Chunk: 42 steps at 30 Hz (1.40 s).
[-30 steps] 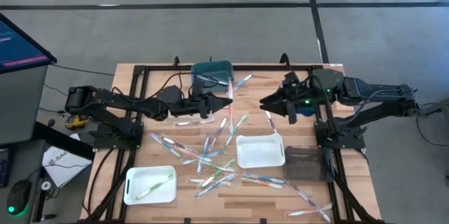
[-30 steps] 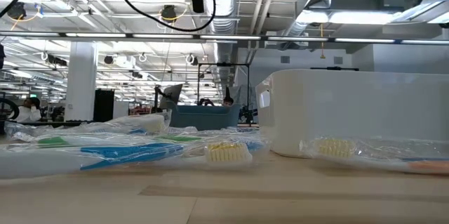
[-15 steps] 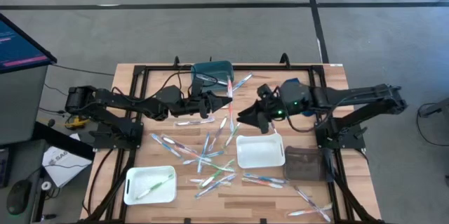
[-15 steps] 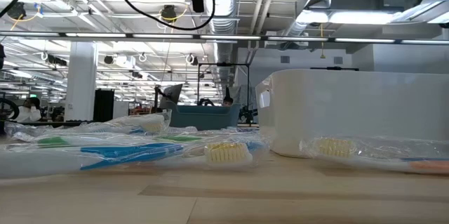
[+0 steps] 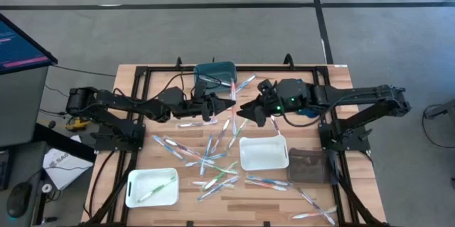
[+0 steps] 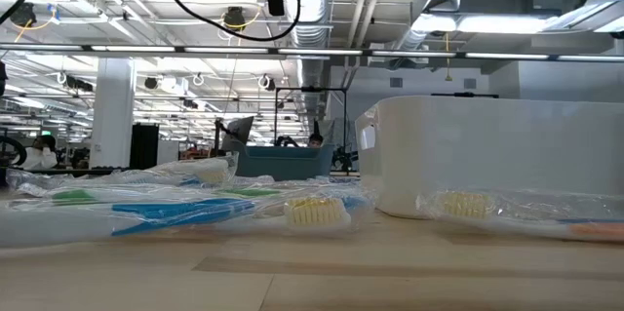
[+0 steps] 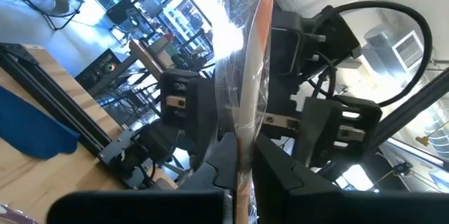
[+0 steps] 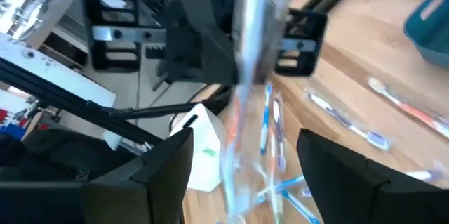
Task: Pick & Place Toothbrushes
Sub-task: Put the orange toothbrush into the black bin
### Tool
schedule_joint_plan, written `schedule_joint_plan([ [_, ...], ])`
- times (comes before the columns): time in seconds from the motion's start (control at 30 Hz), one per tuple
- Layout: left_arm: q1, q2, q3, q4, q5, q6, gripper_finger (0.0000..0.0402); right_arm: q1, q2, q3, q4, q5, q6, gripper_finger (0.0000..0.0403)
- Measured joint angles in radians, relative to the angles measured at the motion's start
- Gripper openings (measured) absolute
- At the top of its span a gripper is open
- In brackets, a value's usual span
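Observation:
Many wrapped toothbrushes (image 5: 213, 159) lie scattered on the wooden table, and they fill the front of the low view (image 6: 195, 209). My left gripper (image 5: 223, 104) reaches in from the table's left and is shut on one wrapped toothbrush with an orange-pink handle (image 5: 233, 93), held above the table. My right gripper (image 5: 245, 111) has come up from the table's right and stands open. In the right wrist view its two fingers (image 8: 165, 175) flank that toothbrush (image 8: 247, 76) without touching it. My left gripper pinches the wrapped toothbrush between its two fingers at the handle (image 7: 243, 155). The fingers come about level from the table's left and lie across it. The toothbrush lies about level and sticks out on both sides of the fingers, clear of the table.
A teal bin (image 5: 215, 74) stands at the far middle. A white tray (image 5: 263, 154) sits right of centre, with a dark see-through tray (image 5: 308, 164) beside it. Another white tray (image 5: 151, 188) holding a green toothbrush sits near left. Black frame rails run along both table sides.
My right gripper has gone toward the table's left and somewhat down, up to the toothbrush that my left gripper holds, rolling a little on the way. The held toothbrush has stayed where it was.

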State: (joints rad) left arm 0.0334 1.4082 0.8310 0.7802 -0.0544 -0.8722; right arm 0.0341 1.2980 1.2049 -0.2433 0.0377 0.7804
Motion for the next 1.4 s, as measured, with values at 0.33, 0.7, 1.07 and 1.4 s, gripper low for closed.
schedule_joint_plan([
  [0.33, 0.0, 0.0, 0.0, -0.006, -0.01, 0.0, 0.0012, 0.0, 0.0, 0.0, -0.009, 0.044, 0.008, 0.0249],
  [0.7, 0.0, 0.0, 0.0, -0.048, -0.014, 0.0, 0.0012, 0.036, 0.071, -0.001, 0.024, 0.062, 0.041, 0.0249],
  [1.07, -0.006, 0.0, 0.0, -0.067, -0.012, 0.0, 0.0012, 0.043, 0.091, 0.001, 0.064, 0.072, 0.059, 0.0244],
  [1.4, -0.006, 0.0, 0.0, -0.068, -0.012, 0.001, 0.0012, 0.052, 0.132, 0.0, 0.122, 0.066, 0.095, 0.0187],
])
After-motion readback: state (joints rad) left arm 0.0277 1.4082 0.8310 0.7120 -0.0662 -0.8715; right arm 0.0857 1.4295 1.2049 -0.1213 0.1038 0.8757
